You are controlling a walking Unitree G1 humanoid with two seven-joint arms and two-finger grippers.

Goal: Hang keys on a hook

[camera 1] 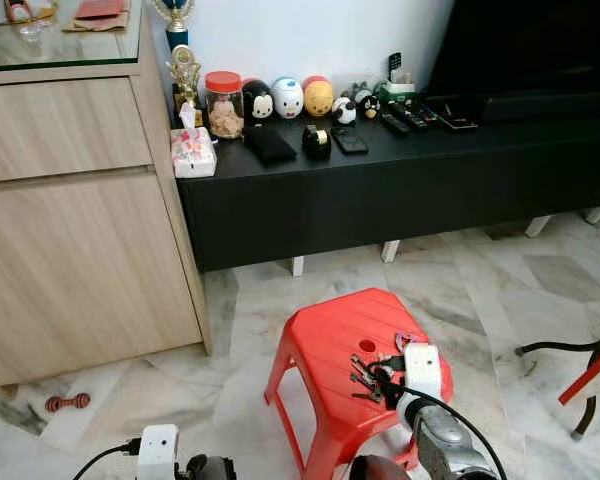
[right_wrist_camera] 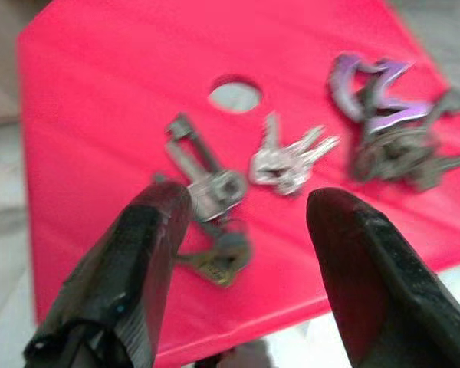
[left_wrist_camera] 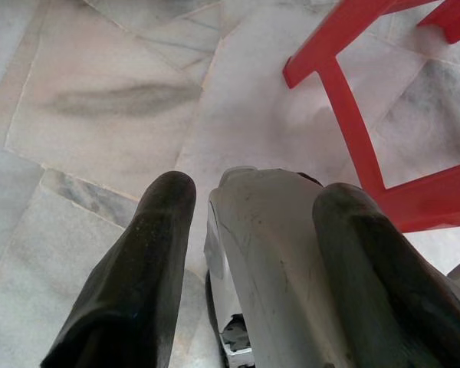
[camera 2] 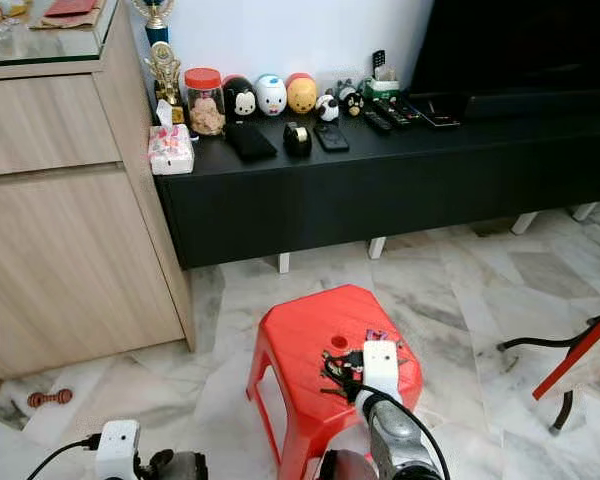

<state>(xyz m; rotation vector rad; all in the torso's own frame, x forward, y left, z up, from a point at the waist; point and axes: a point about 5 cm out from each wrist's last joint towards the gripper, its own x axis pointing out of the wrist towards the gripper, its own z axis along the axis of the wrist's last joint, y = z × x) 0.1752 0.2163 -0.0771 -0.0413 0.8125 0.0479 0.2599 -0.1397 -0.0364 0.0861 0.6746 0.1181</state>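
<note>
Two black fingers of the right gripper (right_wrist_camera: 241,222) stand spread apart above the keys (right_wrist_camera: 245,172), pinching nothing. Keys lie on top of the red stool (camera 1: 330,340), beside its round hole (right_wrist_camera: 234,96): silver keys fanned on a ring, a darker flat piece, a purple curled tag (right_wrist_camera: 372,96) off to one side. Right wrist view resolves these separate parts, though blurred; head views give only a dark cluster (camera 1: 372,377) at the stool's near edge. Left gripper (left_wrist_camera: 253,207) hangs low over marble floor (left_wrist_camera: 100,100), fingers spread, a pale robot part between them. Black cabinet (camera 1: 400,175) stands behind, well apart.
</note>
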